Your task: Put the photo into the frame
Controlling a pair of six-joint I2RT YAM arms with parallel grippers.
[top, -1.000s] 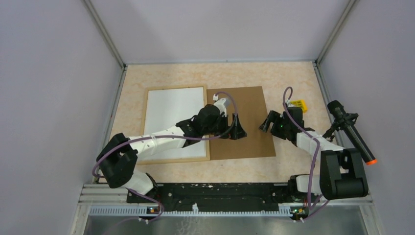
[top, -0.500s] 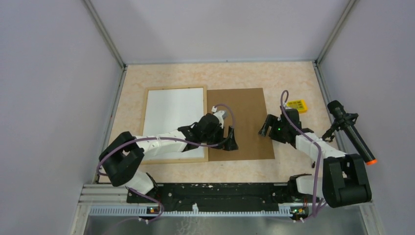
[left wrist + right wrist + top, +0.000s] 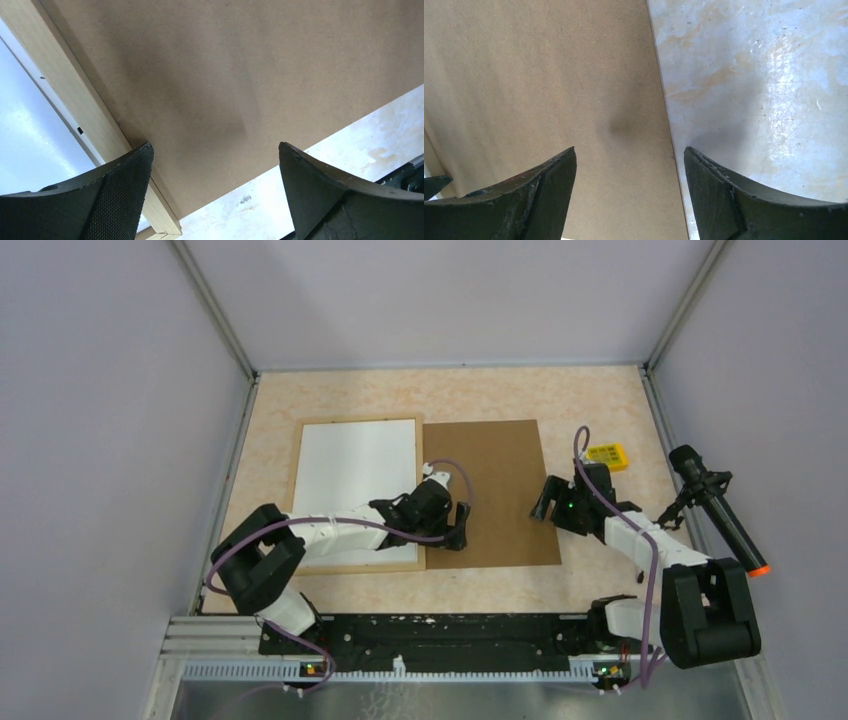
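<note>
Marbled beige tabletop (image 3: 480, 395), grey walls.
- Left tool (image 3: 458, 530): spread, empty, over the lower left corner of the brown board (image 3: 500, 470).
- Right tool (image 3: 545, 500): spread, empty, over the board's right edge.
- Frame (image 3: 360, 421): left of centre, touching the board, filled by a white sheet (image 3: 350, 470).
- Photo: no printed face visible.
- Progress: insertion unconfirmed; the board likely remains to be fitted.

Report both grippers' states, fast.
Left gripper: open, holding nothing, above the brown board.
Right gripper: open, holding nothing, over that board's right edge.
</note>
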